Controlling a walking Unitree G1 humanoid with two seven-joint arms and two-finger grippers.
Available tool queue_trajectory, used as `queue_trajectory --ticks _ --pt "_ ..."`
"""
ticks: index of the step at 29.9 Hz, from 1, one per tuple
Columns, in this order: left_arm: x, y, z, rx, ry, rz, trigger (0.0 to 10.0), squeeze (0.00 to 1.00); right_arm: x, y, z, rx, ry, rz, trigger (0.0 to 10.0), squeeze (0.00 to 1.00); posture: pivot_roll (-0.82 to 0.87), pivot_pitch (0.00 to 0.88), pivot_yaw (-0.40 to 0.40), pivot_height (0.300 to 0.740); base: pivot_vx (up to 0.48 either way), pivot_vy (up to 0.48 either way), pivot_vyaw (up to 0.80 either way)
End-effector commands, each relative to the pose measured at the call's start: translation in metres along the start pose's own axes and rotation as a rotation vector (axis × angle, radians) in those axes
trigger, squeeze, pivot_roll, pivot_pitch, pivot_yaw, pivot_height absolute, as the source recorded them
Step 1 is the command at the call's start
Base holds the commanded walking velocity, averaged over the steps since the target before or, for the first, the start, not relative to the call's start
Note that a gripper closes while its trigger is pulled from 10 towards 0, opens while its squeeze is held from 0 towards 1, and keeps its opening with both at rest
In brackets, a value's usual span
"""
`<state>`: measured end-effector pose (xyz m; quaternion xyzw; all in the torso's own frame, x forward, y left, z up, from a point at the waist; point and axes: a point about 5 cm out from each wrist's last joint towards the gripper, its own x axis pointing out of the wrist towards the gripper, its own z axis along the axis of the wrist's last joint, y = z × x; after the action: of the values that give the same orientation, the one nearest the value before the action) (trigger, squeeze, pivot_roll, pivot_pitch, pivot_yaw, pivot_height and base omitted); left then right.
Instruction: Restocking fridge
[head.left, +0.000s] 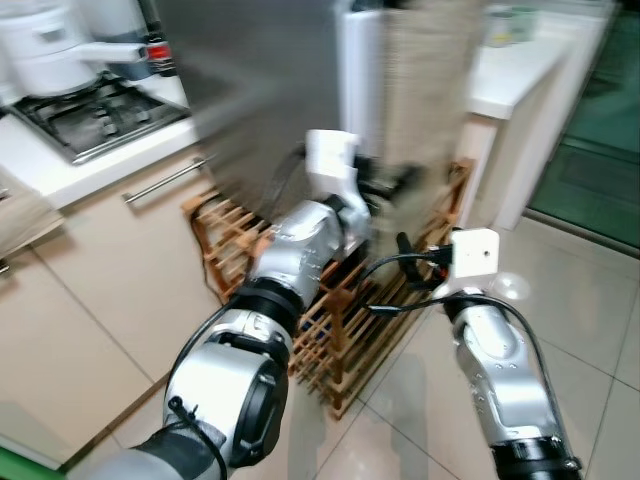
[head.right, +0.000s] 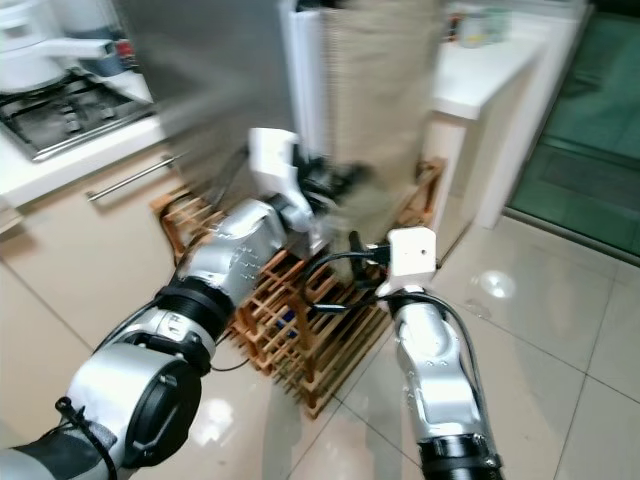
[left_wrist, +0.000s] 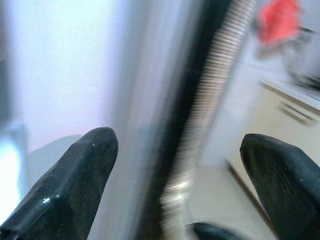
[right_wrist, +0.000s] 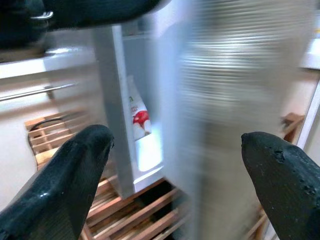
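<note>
While blurred, left pincer (left_wrist: 177, 165) (spread) nears steel fridge (head.left: 260, 90).

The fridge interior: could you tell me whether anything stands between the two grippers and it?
Yes. The fridge door, blurred, stands partly across the opening before the right gripper, leaving a gap where a carton shows. A wooden rack sits on the floor below both arms. The left gripper faces the door's edge.

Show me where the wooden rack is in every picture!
Left eye view: wooden rack low in the middle, behind both arms.
Right eye view: rack low in the middle.
Left wrist view: too blurred to tell.
Right wrist view: rack beneath the fridge.
Shared landmark: the fridge above the rack.
</note>
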<state>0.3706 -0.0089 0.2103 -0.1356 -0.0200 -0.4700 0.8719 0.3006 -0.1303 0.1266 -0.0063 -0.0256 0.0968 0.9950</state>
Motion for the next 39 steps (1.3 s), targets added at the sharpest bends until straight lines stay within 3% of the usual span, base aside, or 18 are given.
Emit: queue_trajectory --ticks 1,4,6,7,11,14,15,17,20,22,24,25,26,29,30,34,37,39 --pt "0.027 -0.053 -0.003 -0.079 -0.063 -0.189 10.0 0.0 -0.004 -0.003 0.002 0.004 -0.003 -0.011 10.0 0.02 -0.23 0.0 0.129 0.74 0.0 0.0 0.0" --pt "0.028 -0.055 -0.005 -0.046 -0.051 -0.176 10.0 0.0 -0.005 -0.001 0.002 0.006 -0.001 -0.001 10.0 0.02 -0.24 0.0 0.131 0.74 0.0 0.0 0.0" --pt "0.024 -0.045 -0.007 0.015 -0.037 -0.108 10.0 0.0 -0.006 0.002 0.001 0.008 0.001 0.011 10.0 0.02 -0.24 0.0 0.131 0.74 0.0 0.0 0.0" --pt "0.011 -0.024 -0.004 0.034 -0.055 -0.031 10.0 0.0 -0.006 0.004 0.001 0.008 0.004 0.019 10.0 0.02 -0.23 0.0 0.127 0.74 0.0 0.0 0.0" --pt "-0.008 -0.003 0.002 0.061 -0.075 0.047 10.0 0.0 -0.005 0.004 0.001 0.008 0.01 0.02 10.0 0.02 -0.22 0.0 0.122 0.74 0.0 0.0 0.0" --pt "-0.042 0.031 0.011 0.083 -0.125 0.214 10.0 0.0 -0.002 0.002 0.0 0.009 0.014 0.018 10.0 0.02 -0.2 0.0 0.114 0.74 0.0 0.0 0.0" --pt "-0.042 0.031 0.011 0.083 -0.125 0.214 10.0 0.0 -0.002 0.002 0.0 0.009 0.014 0.018 10.0 0.02 -0.2 0.0 0.114 0.74 0.0 0.0 0.0" --pt "-0.074 0.055 0.018 0.126 -0.158 0.344 10.0 0.0 0.0 0.0 -0.001 0.009 0.019 0.011 10.0 0.01 -0.18 0.0 0.11 0.74 0.0 0.0 0.0" --pt "-0.116 0.077 0.025 0.168 -0.185 0.476 10.0 0.0 0.002 -0.002 -0.001 0.01 0.022 0.005 10.0 0.01 -0.16 0.0 0.102 0.74 0.0 0.0 0.0" --pt "-0.167 0.087 0.022 0.213 -0.162 0.586 10.0 0.0 0.006 -0.001 -0.002 0.011 0.026 0.019 10.0 0.01 -0.12 0.0 0.085 0.74 0.0 0.0 0.0" --pt "-0.202 0.087 0.017 0.243 -0.135 0.661 10.0 0.0 0.009 0.0 -0.003 0.014 0.03 0.034 10.0 0.02 -0.1 0.0 0.066 0.74 0.0 0.0 0.32" --pt "-0.202 0.087 0.017 0.243 -0.135 0.661 10.0 0.0 0.009 0.0 -0.003 0.014 0.03 0.034 10.0 0.02 -0.1 0.0 0.066 0.74 0.0 0.0 0.63" --pt "-0.225 0.079 0.008 0.278 -0.106 0.72 10.0 0.0 0.012 0.002 -0.004 0.018 0.035 0.056 10.0 0.02 -0.06 0.0 0.041 0.74 0.0 0.0 0.68" --pt "-0.244 0.067 0.002 0.278 -0.098 0.784 10.0 0.0 0.017 0.005 -0.006 0.025 0.043 0.076 10.0 0.02 -0.03 0.0 0.019 0.74 0.0 0.0 0.67" --pt "-0.257 0.059 -0.008 0.247 -0.083 0.874 10.0 0.0 0.024 0.011 -0.008 0.044 0.056 0.101 10.0 0.03 0.01 0.0 -0.018 0.74 0.0 0.0 0.61" --pt "-0.261 0.055 -0.02 0.248 -0.024 0.956 10.0 0.0 0.031 0.018 -0.008 0.059 0.059 0.134 10.0 0.03 0.03 0.0 -0.034 0.74 0.0 0.0 0.6" --pt "-0.258 0.062 -0.036 0.242 0.095 1.14 10.0 0.0 0.036 0.023 -0.009 0.093 0.057 0.136 10.0 0.03 0.04 0.0 -0.039 0.74 0.354 0.0 0.56" --pt "-0.256 0.063 -0.043 0.22 0.122 1.175 10.0 0.0 0.037 0.025 -0.009 0.104 0.056 0.136 10.0 0.03 0.03 0.0 -0.033 0.74 0.358 0.0 0.55"
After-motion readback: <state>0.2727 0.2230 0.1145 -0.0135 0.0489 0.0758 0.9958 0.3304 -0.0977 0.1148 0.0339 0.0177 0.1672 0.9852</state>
